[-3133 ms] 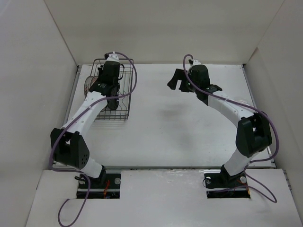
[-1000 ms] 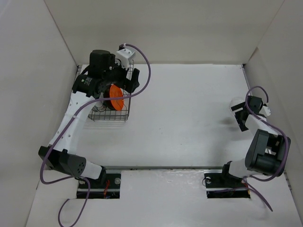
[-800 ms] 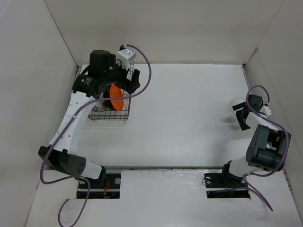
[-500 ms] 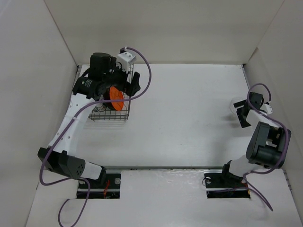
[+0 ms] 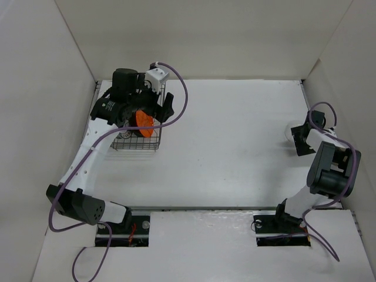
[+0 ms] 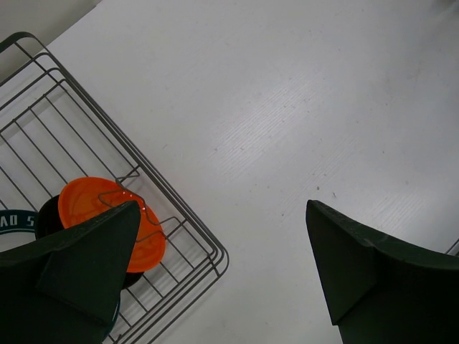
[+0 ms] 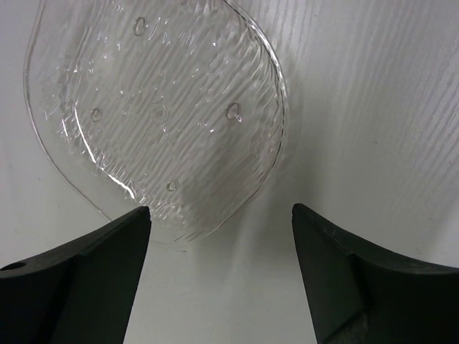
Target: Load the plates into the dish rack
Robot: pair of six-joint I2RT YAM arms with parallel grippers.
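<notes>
The dish rack of dark wire stands at the far left of the table. An orange plate stands on edge in it, with a black plate behind it and a green-rimmed plate at the edge of the left wrist view. My left gripper hangs open above the rack's near right corner and holds nothing. A clear glass plate lies flat at the far right. My right gripper is open just short of its rim, its left finger nearest the rim.
White walls close in the table on the left, back and right. The right gripper and the clear plate sit close to the right wall. Purple cables loop off both arms.
The right gripper has edged toward the clear plate and its jaws have narrowed a little. The left gripper has drifted slightly above the rack and has opened. The orange plate stays in the rack.
</notes>
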